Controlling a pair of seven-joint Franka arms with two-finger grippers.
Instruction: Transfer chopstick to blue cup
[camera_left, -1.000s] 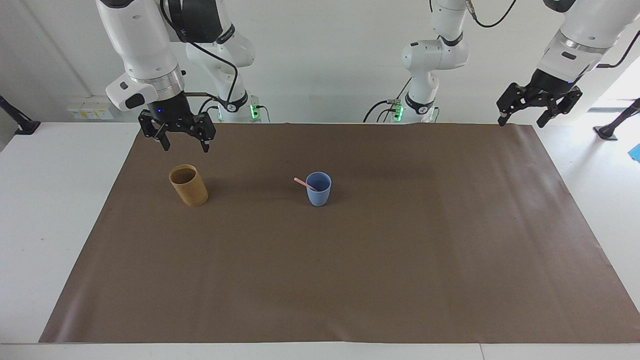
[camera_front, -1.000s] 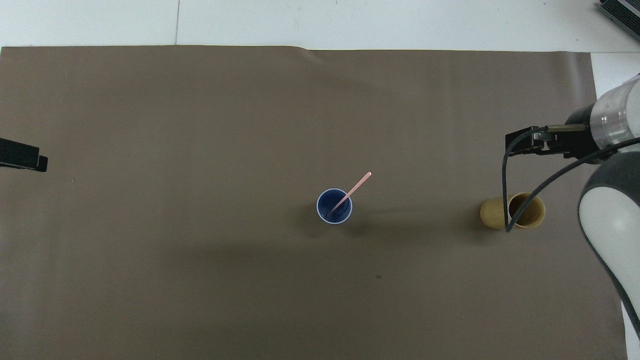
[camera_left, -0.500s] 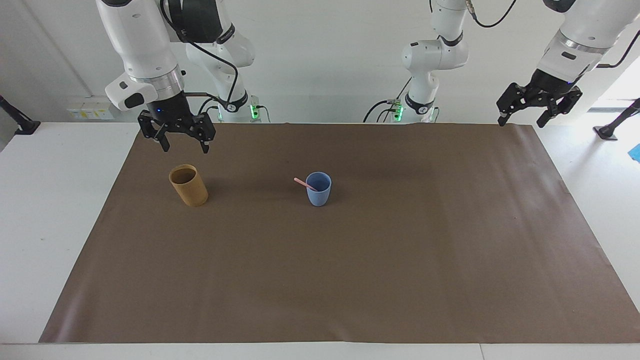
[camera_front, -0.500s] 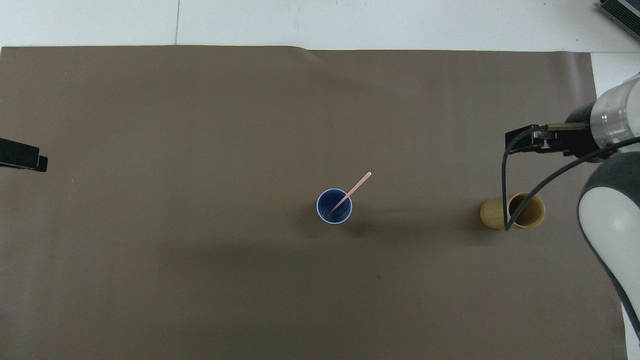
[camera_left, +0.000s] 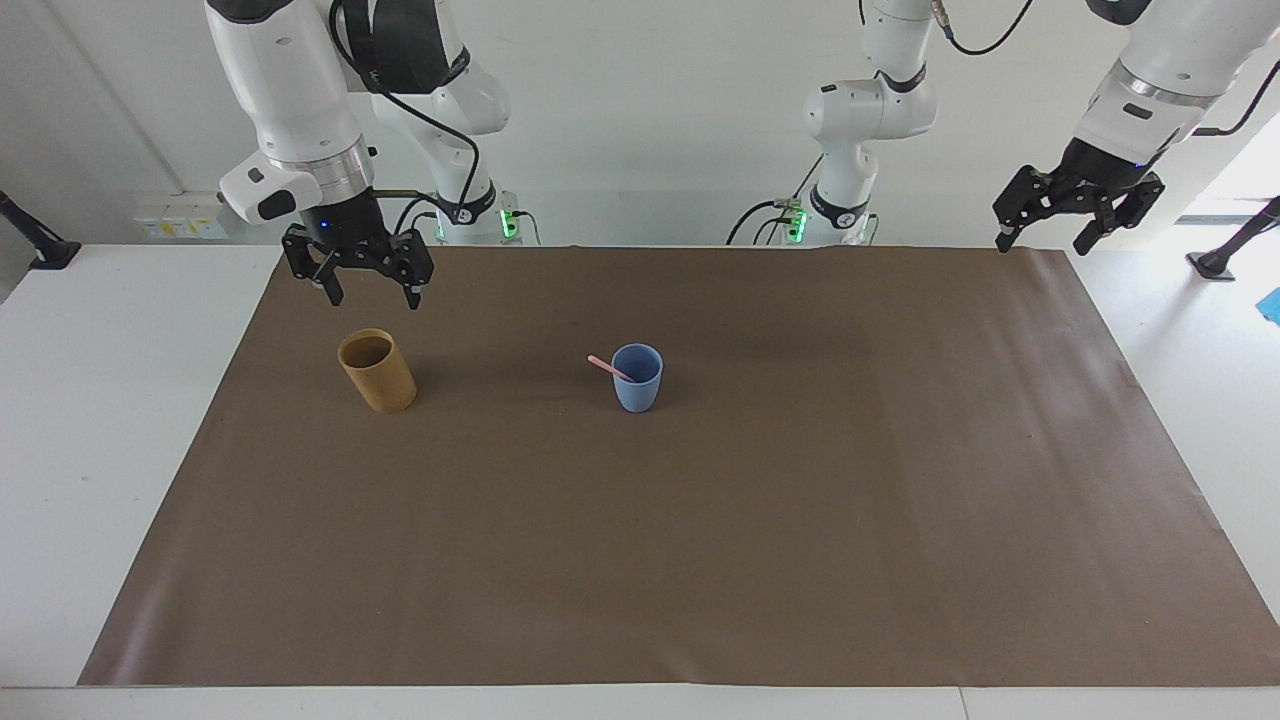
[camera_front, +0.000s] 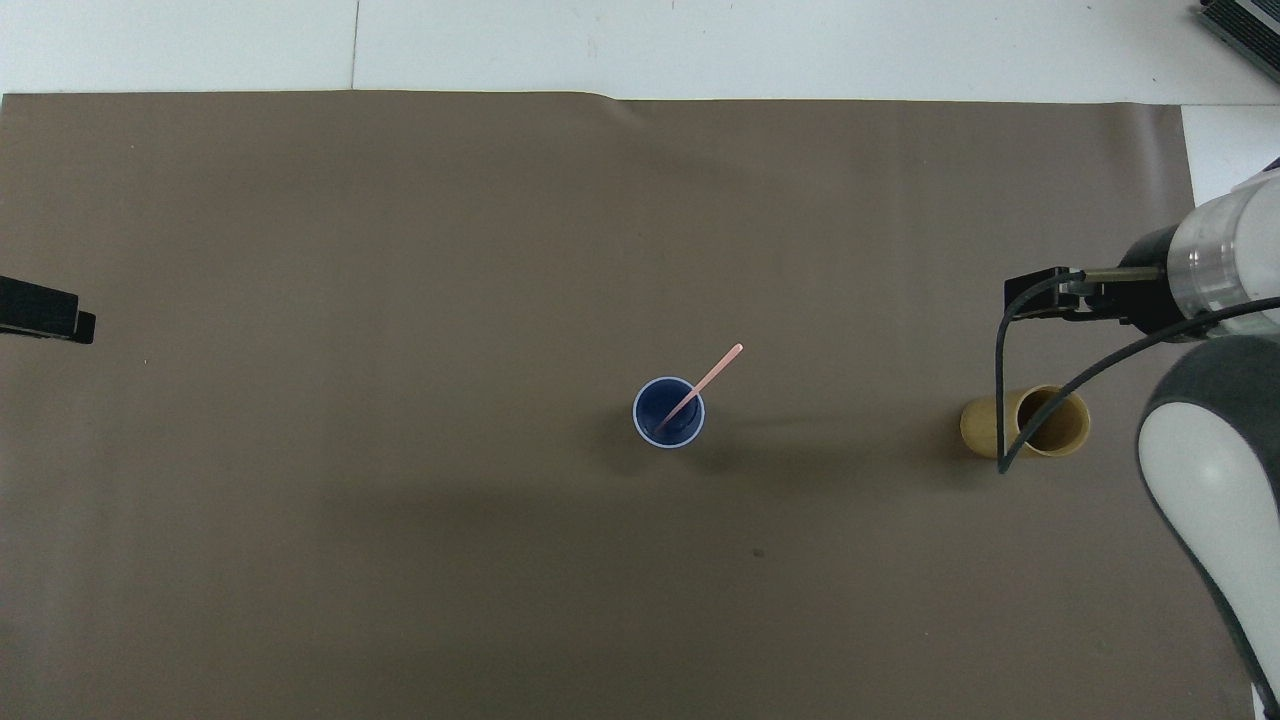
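One chopstick (camera_left: 610, 367) leaned inside blue cup (camera_left: 637, 378) at mid-surface — transfer looked done. Right end effector (camera_left: 358, 275) hung wide, empty, over mat by tan cup (camera_left: 377, 371); left end effector (camera_left: 1078, 211) wide, waiting at mat's corner. Retreat best kept high — clear of cups.

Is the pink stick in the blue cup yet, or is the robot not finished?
It looks finished. The thin pale pink chopstick leans inside the small light-blue cup, its top poking over the rim. Nothing is in hand: the right end effector is open above the tall tan-brown cup, and the left end effector waits open at the mat's corner.
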